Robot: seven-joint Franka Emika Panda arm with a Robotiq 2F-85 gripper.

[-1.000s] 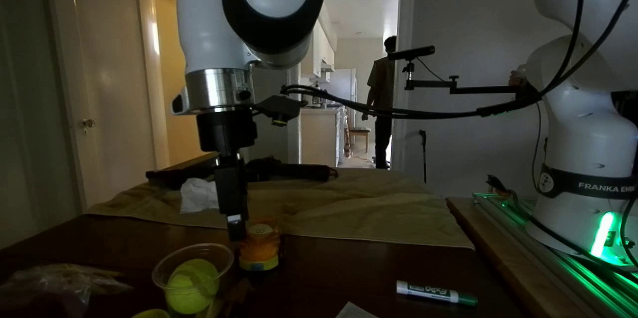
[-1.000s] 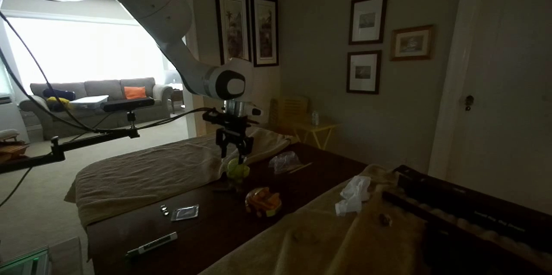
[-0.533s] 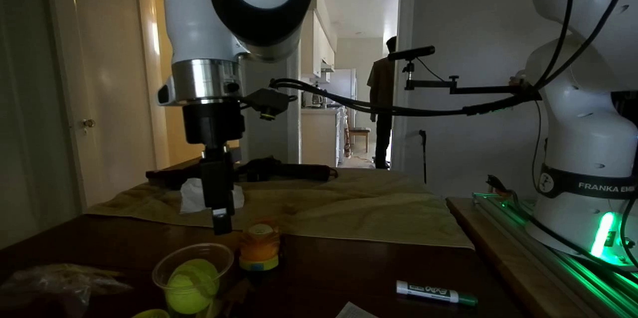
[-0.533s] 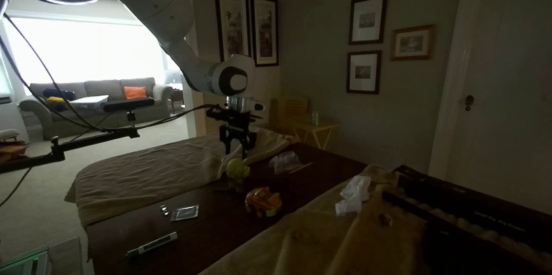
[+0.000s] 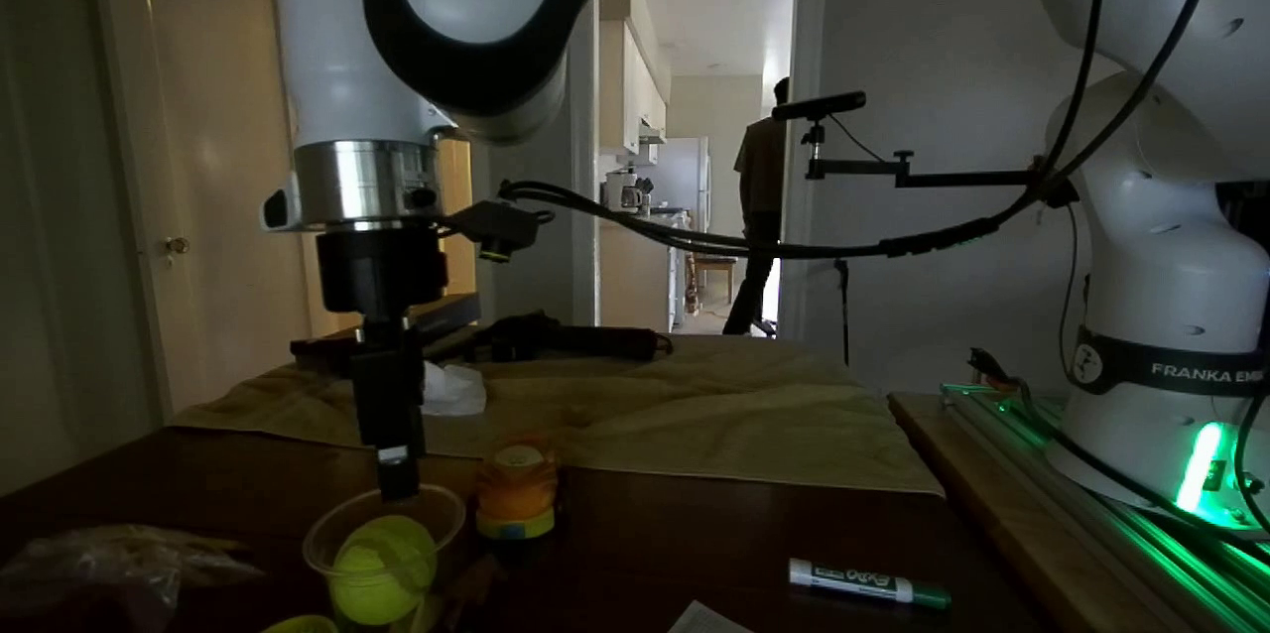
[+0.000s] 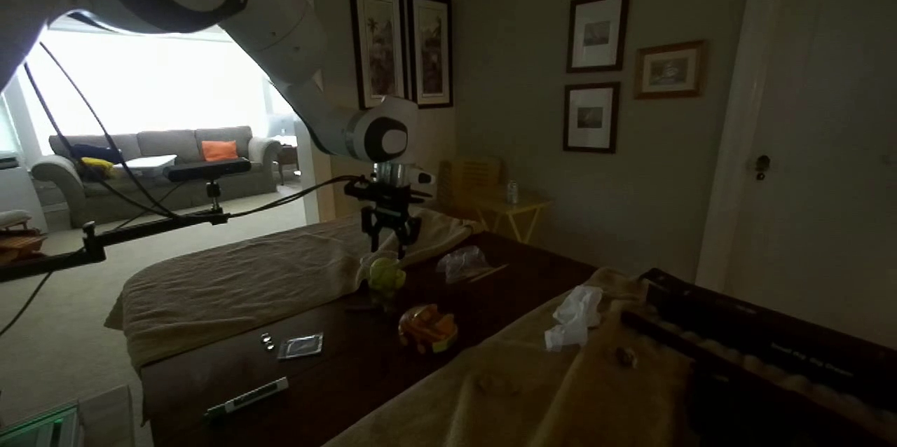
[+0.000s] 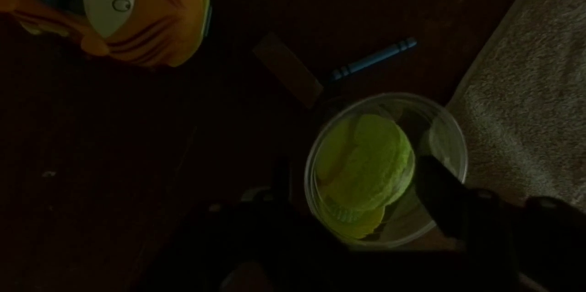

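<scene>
My gripper (image 7: 355,163) points down and is open, with nothing between its fingers. It is above a clear plastic cup (image 7: 463,154) that holds a yellow-green ball (image 7: 375,164) and a yellow scalloped piece (image 7: 355,225). In the wrist view the dark fingers show on either side of the ball, one overlapping the cup's rim. In an exterior view the fingertip end (image 5: 399,484) overlaps the cup's far rim; contact cannot be told. The gripper (image 6: 387,252) also shows open over the ball (image 6: 385,273). An orange striped toy (image 5: 518,494) stands beside the cup.
A blue crayon (image 7: 373,59) and a flat brown piece (image 7: 288,70) lie near the cup. A clear bag (image 5: 129,559), a green-capped marker (image 5: 868,583), a shiny packet (image 6: 300,346), white tissue (image 6: 574,317), towels (image 5: 695,425) and a long black object (image 6: 771,335) lie about the table.
In an exterior view my gripper has moved left from beside the orange toy to the cup, rising a little, then lowering. It stays open. The cup, ball and toy have not moved.
</scene>
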